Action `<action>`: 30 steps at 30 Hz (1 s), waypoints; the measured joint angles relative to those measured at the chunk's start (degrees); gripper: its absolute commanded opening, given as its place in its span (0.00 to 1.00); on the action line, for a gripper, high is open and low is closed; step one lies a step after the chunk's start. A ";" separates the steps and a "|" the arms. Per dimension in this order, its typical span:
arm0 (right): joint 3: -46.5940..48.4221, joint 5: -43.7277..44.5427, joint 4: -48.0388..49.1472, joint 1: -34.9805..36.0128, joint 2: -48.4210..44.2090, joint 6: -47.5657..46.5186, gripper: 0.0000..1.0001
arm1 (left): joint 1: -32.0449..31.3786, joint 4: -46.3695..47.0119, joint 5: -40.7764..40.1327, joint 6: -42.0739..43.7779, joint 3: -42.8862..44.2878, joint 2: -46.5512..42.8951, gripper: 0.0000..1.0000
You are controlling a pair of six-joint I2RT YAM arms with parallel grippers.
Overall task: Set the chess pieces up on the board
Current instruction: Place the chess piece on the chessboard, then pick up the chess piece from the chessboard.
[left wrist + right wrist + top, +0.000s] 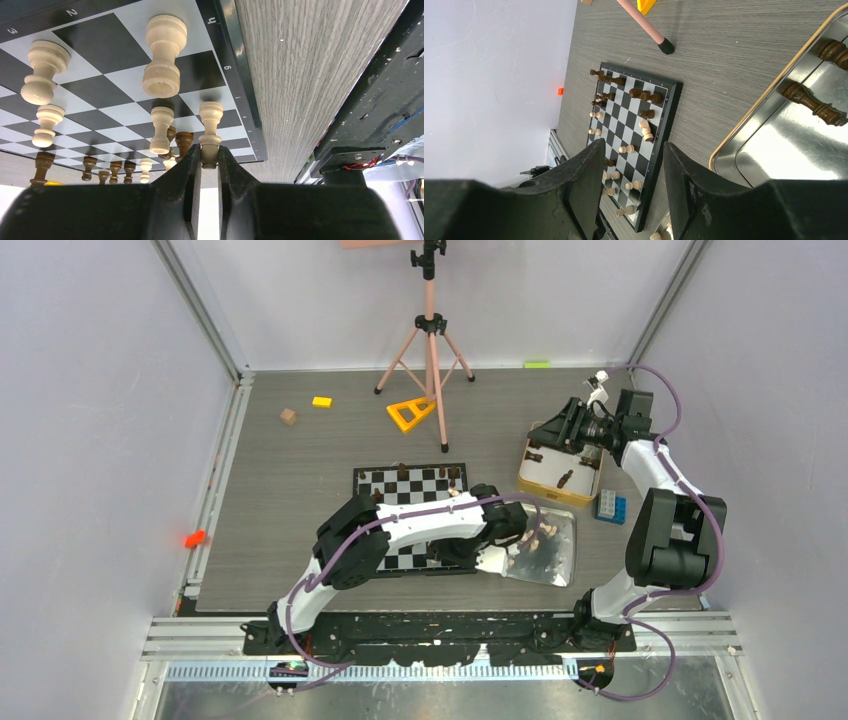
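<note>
My left gripper (209, 159) is clamped on a tan pawn (210, 120), fingers (187, 172) pinching its top end, at the edge of the board (100, 50) beside other tan men (161, 50). I can't tell whether it touches the square. It's light, hard, smooth turned wood, so I judge it would slip or pivot if pinched on the round head. The narrow waist above the base looks the safest hold, and it should stand steadily on release. My right gripper (633, 165) is half open, holding nothing, near the tin (784, 160) with dark pieces (814, 106)
</note>
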 measured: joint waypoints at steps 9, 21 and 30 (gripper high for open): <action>-0.11 0.00 0.28 0.00 0.00 0.20 0.52 | -0.26 0.63 0.00 -1.18 0.00 0.04 0.41; -0.13 -0.02 0.33 -0.02 0.00 0.59 0.52 | 2.80 1.40 1.73 -1.64 0.02 -4.87 0.52; -0.28 -0.02 0.37 -0.22 0.00 0.87 0.52 | 17.90 2.78 11.13 -5.20 -0.35 -11.28 0.63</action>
